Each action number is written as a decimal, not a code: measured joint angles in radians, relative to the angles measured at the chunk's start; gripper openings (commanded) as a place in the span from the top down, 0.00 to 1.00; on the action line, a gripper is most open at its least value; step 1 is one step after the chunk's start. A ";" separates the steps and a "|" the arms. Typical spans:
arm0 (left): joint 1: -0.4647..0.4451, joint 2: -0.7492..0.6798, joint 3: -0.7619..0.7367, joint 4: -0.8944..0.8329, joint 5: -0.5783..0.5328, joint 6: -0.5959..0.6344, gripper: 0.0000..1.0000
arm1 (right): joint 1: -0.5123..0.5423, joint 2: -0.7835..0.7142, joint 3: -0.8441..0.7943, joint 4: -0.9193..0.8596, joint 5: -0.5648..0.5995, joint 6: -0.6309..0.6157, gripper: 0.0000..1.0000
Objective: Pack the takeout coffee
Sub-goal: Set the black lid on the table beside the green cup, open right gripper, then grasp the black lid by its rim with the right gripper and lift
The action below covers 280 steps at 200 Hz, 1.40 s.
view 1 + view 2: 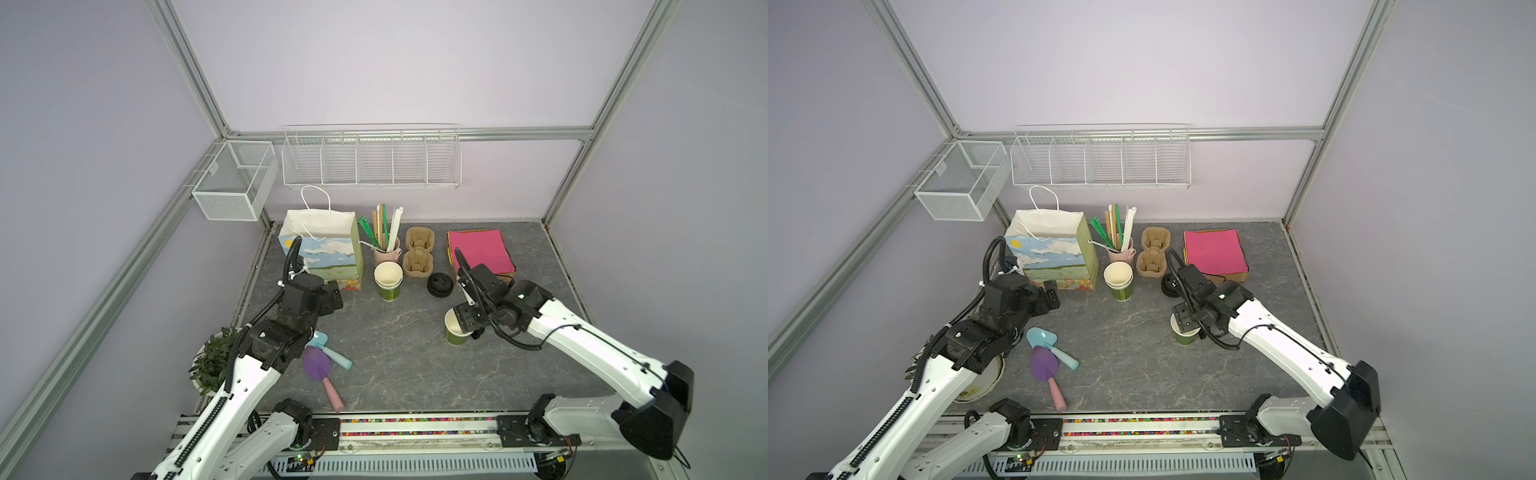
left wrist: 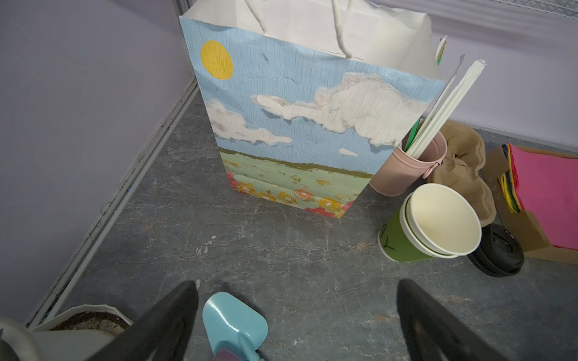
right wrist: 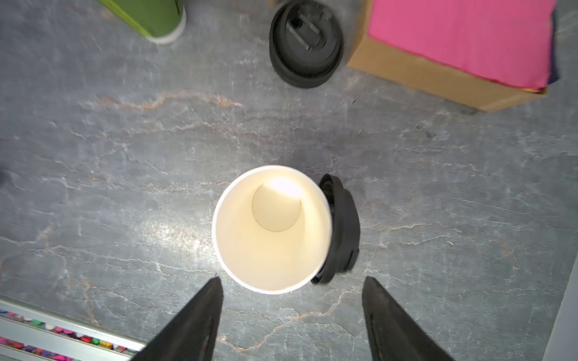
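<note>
Cup (image 3: 272, 229) upright on desk (image 3: 125, 156), mouth up, I see its black lid (image 3: 342, 225) on edge against it, right end effector (image 3: 292, 278) and left end effector (image 2: 297, 283) spread, empty.

Bright, even light; the right wrist view seems slightly blurred.

Grey marbled tabletop (image 1: 399, 340), cluttered.
Open green cup (image 3: 272, 229) with leaning black lid (image 3: 341, 228) beneath right gripper (image 3: 292, 281); paper bag (image 2: 297, 125), cup stack (image 2: 438, 225) ahead of left gripper (image 2: 297, 283).

Green paper cup (image 3: 272, 231) upright, uncapped, black lid (image 3: 342, 225) tilted against its side
</note>
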 measured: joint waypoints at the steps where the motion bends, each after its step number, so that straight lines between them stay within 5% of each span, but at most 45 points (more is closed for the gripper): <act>1: 0.000 0.000 0.000 0.000 0.000 0.000 0.01 | -0.002 -0.003 0.000 0.000 0.000 0.000 0.27; 52: 0.000 0.008 0.000 0.000 0.000 0.000 0.01 | -0.072 -0.016 -0.069 -0.002 0.001 0.047 0.27; 121: 0.000 0.007 0.000 0.000 0.005 0.000 0.01 | -0.395 -0.028 -0.230 0.007 0.004 0.162 0.23; 188: 0.000 0.002 0.000 0.000 0.031 0.000 0.01 | -0.595 0.056 -0.356 0.147 -0.058 0.239 0.40; 280: 0.000 0.004 0.000 0.000 0.076 0.001 0.00 | -0.638 0.202 -0.364 0.312 -0.145 0.256 0.51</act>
